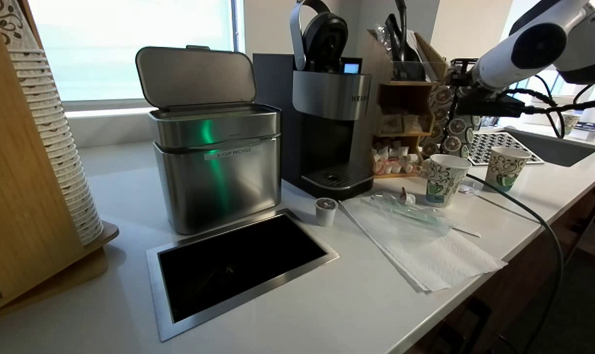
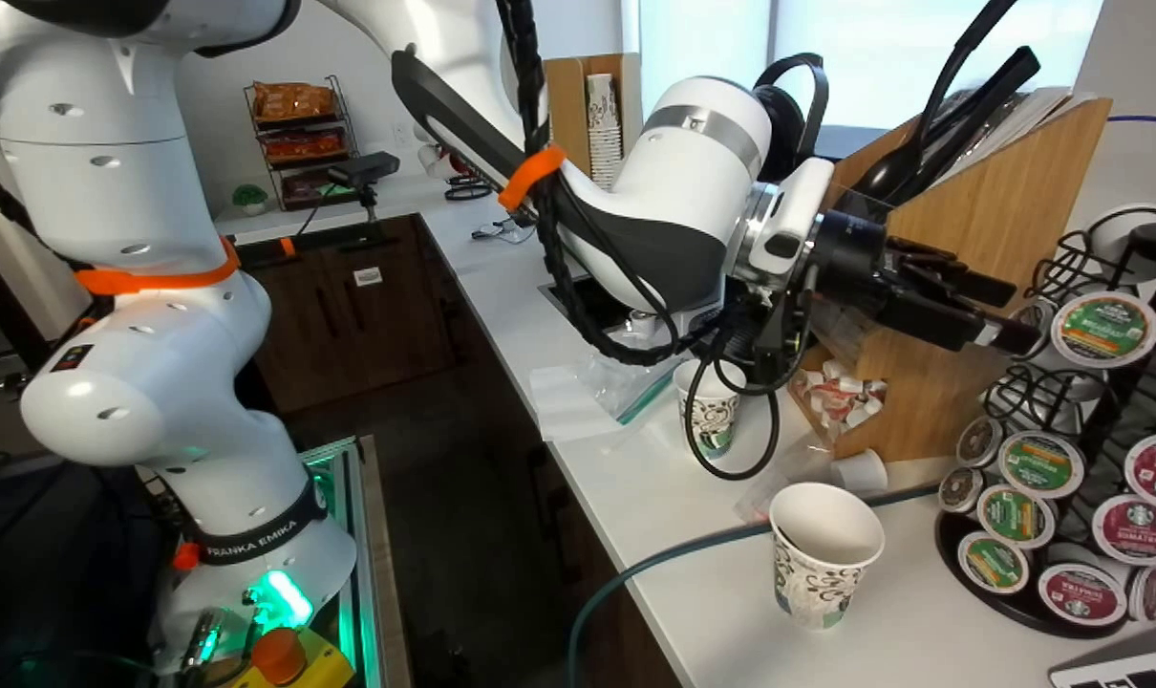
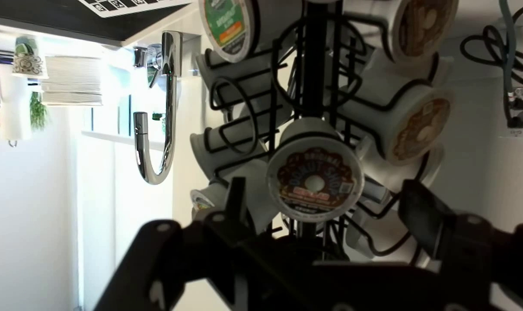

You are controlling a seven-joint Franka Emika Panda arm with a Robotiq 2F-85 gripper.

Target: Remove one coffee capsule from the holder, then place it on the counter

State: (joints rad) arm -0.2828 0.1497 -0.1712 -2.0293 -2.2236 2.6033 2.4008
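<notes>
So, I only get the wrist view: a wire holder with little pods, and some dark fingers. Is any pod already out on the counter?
Observer: Yes, in an exterior view one coffee capsule stands lid-up on the counter, near the steel-framed opening.
Visitor: And is that reach up high or down low?
Observer: High: in an exterior view the gripper is level with the upper part of the holder.
Visitor: Nice. Does anything glow out there?
Observer: Yes, in an exterior view a light on the robot's base shines green.
</notes>
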